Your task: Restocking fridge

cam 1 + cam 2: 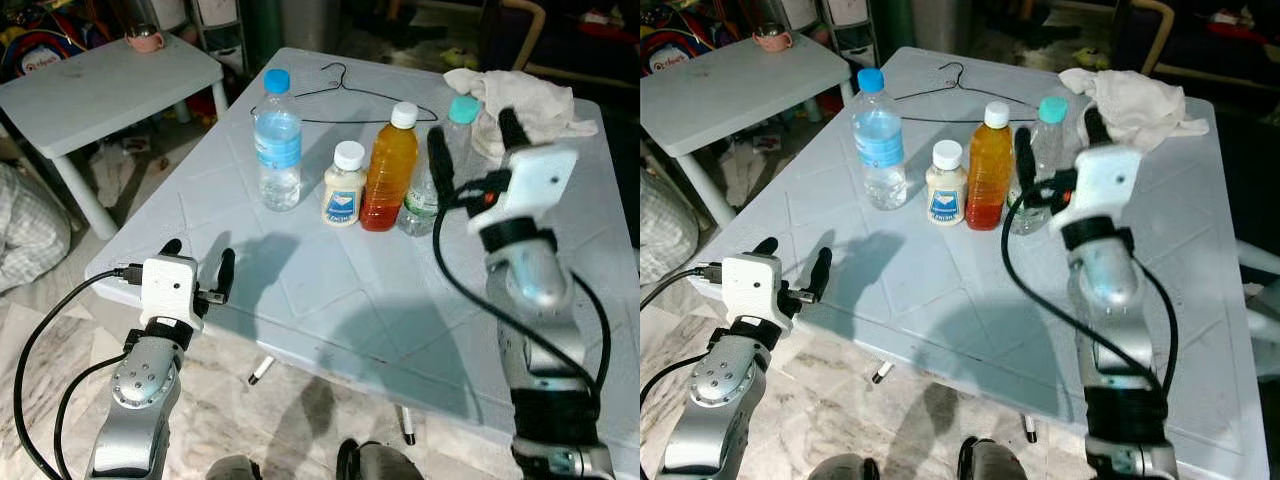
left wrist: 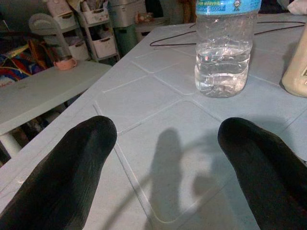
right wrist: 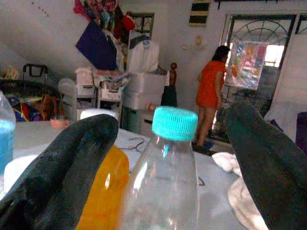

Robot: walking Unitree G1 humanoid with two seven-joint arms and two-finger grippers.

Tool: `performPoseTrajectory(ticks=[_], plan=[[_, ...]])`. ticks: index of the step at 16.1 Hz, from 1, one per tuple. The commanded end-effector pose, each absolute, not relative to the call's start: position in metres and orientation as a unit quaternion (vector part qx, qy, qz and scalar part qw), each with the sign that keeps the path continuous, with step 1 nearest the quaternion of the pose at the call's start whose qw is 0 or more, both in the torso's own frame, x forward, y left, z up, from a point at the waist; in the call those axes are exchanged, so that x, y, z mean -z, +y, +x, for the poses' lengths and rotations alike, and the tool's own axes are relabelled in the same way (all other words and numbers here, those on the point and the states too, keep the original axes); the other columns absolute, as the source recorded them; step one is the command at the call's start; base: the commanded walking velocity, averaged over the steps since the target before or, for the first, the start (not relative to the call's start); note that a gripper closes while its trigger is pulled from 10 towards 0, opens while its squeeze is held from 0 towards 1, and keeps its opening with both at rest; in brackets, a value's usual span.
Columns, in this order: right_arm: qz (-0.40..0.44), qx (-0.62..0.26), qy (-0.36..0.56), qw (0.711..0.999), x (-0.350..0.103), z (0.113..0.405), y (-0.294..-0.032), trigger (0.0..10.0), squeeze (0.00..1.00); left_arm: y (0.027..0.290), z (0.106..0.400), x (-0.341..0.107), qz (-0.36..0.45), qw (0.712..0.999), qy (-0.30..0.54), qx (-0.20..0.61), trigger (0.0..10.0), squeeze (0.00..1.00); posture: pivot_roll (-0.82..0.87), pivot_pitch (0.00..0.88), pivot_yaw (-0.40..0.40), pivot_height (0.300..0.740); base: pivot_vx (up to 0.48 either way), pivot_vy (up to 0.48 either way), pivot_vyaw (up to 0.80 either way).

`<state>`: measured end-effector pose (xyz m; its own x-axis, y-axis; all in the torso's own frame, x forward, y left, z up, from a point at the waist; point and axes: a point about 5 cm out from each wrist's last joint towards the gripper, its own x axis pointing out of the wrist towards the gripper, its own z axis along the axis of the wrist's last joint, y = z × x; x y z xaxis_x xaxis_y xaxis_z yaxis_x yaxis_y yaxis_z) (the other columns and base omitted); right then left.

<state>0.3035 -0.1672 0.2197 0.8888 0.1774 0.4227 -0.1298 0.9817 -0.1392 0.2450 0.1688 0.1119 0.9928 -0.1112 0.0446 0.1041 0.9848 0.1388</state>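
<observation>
The pale worktop fills the middle of the frame. Across its upper half stand four bottles in a row: a blue-capped water bottle, a small white bottle, an orange juice bottle, and a teal-capped clear bottle. My right pincer, at upper right, is spread wide on either side of the teal cap; I judge I should drop lower and close on the body, not the neck. My left pincer, lower left, rests spread at the worktop's edge.
</observation>
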Motion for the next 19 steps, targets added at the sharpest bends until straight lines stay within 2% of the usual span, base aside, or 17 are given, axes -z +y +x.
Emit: performPoseTrajectory(ticks=[1, 8, 11, 12, 13, 14, 17, 19], plan=[[-0.053, -0.078, -0.228, 0.969, -0.225, 0.305, -0.169, 10.0, 0.00, 0.168, 0.244, -0.114, 0.073, 0.995, -0.026, 0.060, 10.0, 0.00, 0.03, 0.119, 0.003, 0.740, 0.000, 0.000, 0.00], [-0.027, -0.069, -0.208, 0.975, -0.235, 0.332, -0.174, 10.0, 0.00, 0.172, 0.246, -0.116, 0.078, 0.995, -0.024, 0.058, 10.0, 0.00, 0.05, 0.135, 0.001, 0.740, 0.000, 0.000, 0.00], [-0.032, -0.090, -0.198, 0.976, -0.237, 0.343, -0.173, 10.0, 0.00, 0.172, 0.243, -0.115, 0.080, 0.995, -0.020, 0.061, 10.0, 0.00, 0.07, 0.141, 0.012, 0.740, 0.000, 0.000, 0.00], [-0.032, -0.100, -0.191, 0.976, -0.237, 0.346, -0.172, 8.7, 0.00, 0.173, 0.243, -0.115, 0.081, 0.995, -0.019, 0.061, 10.0, 0.00, 0.07, 0.138, 0.013, 0.740, 0.000, 0.000, 0.00], [-0.038, -0.112, -0.182, 0.976, -0.236, 0.349, -0.170, 1.8, 0.00, 0.174, 0.242, -0.114, 0.082, 0.995, -0.017, 0.061, 10.0, 0.00, 0.08, 0.134, 0.013, 0.740, 0.000, 0.000, 0.00], [-0.042, -0.115, -0.182, 0.976, -0.236, 0.350, -0.169, 0.0, 0.00, 0.174, 0.242, -0.114, 0.082, 0.995, -0.017, 0.061, 10.0, 0.00, 0.08, 0.129, 0.012, 0.740, 0.000, 0.000, 0.00], [-0.061, -0.113, -0.177, 0.976, -0.239, 0.348, -0.167, 0.0, 0.00, 0.174, 0.240, -0.114, 0.085, 0.994, -0.014, 0.063, 10.0, 0.00, 0.08, 0.123, 0.015, 0.740, 0.000, 0.000, 0.00], [-0.060, -0.110, -0.173, 0.977, -0.240, 0.345, -0.165, 0.7, 0.00, 0.174, 0.240, -0.114, 0.086, 0.994, -0.012, 0.067, 10.0, 0.00, 0.07, 0.122, 0.017, 0.740, 0.000, 0.000, 0.00]])
